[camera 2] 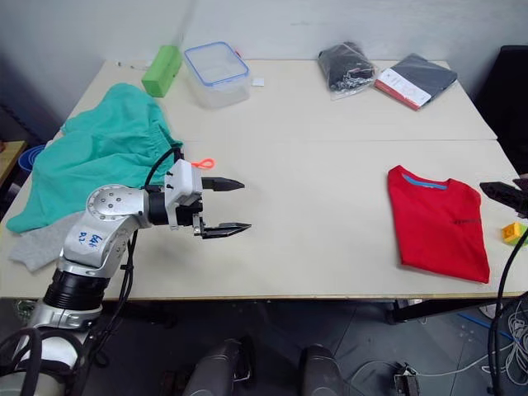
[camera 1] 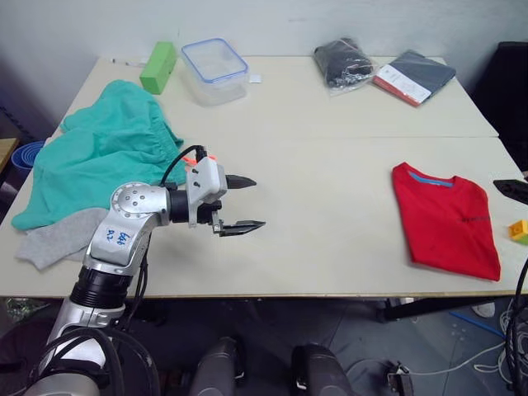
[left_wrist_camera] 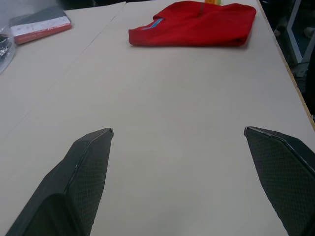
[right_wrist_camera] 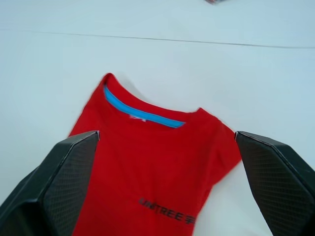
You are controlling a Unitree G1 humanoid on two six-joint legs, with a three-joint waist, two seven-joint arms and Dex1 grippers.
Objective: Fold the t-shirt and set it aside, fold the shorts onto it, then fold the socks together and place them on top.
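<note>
Left gripper [camera 1: 244, 204] hovering over bare tabletop near the front left, fingers spread wide apart, nothing between them. Right gripper [right_wrist_camera: 162, 147] poised above the red t-shirt [camera 1: 445, 219], fingers likewise wide apart and empty. T-shirt folded into a neat rectangle, lying flat at the right front of the cream table [camera 1: 330, 214], blue collar band toward the far side. Teal shorts [camera 1: 103, 153] crumpled at the left, orange drawstring [camera 2: 204, 163] poking out by the left wrist. Grey socks [camera 1: 58, 235] partly tucked under the shorts' near edge. Along the far edge: green block [camera 1: 158, 67], clear lidded container [camera 1: 214, 70], bagged black cloth [camera 1: 342, 63], flat dark packet [camera 1: 414, 77].
</note>
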